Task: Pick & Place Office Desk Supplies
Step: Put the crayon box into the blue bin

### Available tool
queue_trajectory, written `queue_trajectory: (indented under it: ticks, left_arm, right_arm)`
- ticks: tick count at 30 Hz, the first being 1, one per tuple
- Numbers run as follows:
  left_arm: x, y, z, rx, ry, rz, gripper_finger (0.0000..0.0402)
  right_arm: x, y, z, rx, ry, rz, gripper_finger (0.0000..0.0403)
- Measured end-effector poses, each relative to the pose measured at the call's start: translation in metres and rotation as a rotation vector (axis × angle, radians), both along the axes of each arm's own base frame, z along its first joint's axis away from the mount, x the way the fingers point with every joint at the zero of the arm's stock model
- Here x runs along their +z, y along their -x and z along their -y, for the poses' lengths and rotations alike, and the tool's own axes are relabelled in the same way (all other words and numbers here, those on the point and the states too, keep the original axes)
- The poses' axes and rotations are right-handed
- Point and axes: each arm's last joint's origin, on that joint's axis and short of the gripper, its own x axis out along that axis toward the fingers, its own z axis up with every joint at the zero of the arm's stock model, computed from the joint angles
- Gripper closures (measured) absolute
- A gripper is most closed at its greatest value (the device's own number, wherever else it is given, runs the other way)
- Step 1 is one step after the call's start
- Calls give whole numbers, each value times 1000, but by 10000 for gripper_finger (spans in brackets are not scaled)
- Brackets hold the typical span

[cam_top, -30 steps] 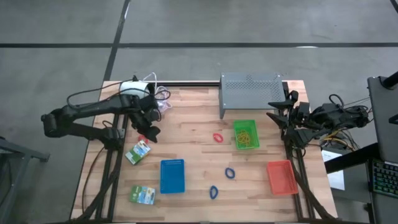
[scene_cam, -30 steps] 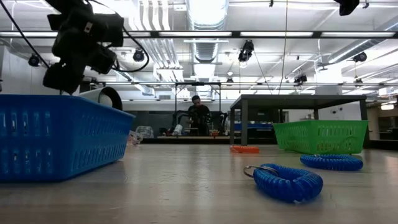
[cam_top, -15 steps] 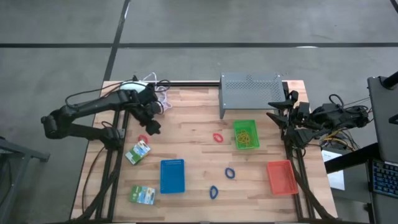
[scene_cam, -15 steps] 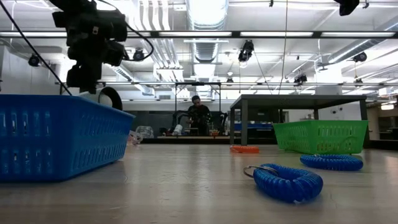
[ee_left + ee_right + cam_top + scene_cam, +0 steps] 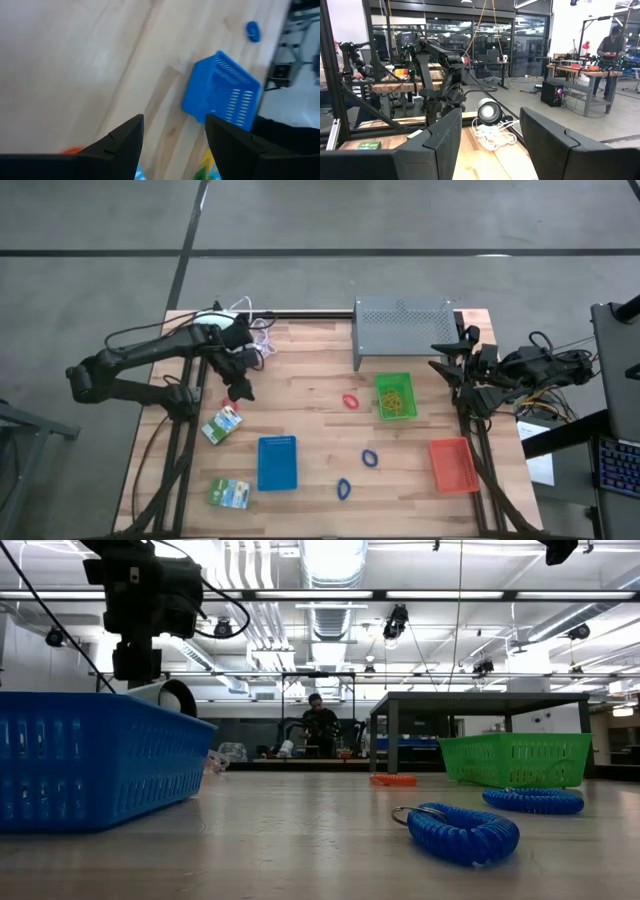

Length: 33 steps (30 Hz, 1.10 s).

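My left gripper (image 5: 240,388) (image 5: 174,120) is open and hangs above the table's left half, pointing down at bare wood. A small red loop (image 5: 227,402) (image 5: 74,150) lies on the table just beside it, untouched. Another red loop (image 5: 350,401) lies near the green tray (image 5: 395,410), which holds yellow rubber bands. Two blue loops (image 5: 370,457) (image 5: 343,489) lie toward the near edge. Two green-and-white packets (image 5: 222,424) (image 5: 229,493) lie flat at the left. My right gripper (image 5: 452,366) (image 5: 490,112) waits open at the right edge.
A blue tray (image 5: 277,462) sits near the front, a red tray (image 5: 452,464) at the near right. The grey perforated stand (image 5: 403,332) stands at the far edge. The white cylinder (image 5: 213,320) with its coiled cable (image 5: 258,332) lies at the far left corner.
My left gripper has turned to a steeper slant and has shifted slightly off the small red loop, which now shows beside it. Nothing on the table has moved.
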Motion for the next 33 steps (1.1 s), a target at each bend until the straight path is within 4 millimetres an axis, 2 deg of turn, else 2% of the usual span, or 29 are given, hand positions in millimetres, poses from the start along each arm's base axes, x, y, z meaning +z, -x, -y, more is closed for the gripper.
queue_trajectory:
  ticks: [4, 9, 15, 25, 33]
  left_arm:
    - [-1, 1, -1, 26, -38, -39, 186]
    - [-2, 4, -2, 181, -17, -147, 189]
    - [-5, 12, 2, 147, -9, -228, 191]
    - [-48, 29, 10, 146, 74, -314, 191]
    - [-65, 41, 6, 203, 73, -375, 191]
  right_arm:
    - [0, 0, 0, 0, 0, 0, 204]
    - [0, 0, 0, 0, 0, 0, 204]
    - [0, 0, 0, 0, 0, 0, 204]
    - [0, 0, 0, 0, 0, 0, 204]
    - [0, 0, 0, 0, 0, 0, 204]
